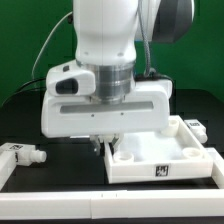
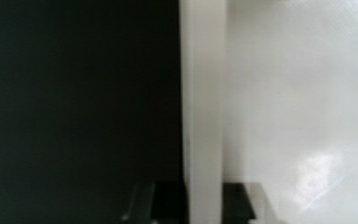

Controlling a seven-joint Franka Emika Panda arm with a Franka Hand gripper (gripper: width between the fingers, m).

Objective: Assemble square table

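While the tool pinches its rim, the square panel lies beneath.

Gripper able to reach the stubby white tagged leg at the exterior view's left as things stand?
Likely not yet: the gripper looks shut on the rim of the white plastic square panel. Once it lets go, the leg lies apart on the black table, nothing over it.
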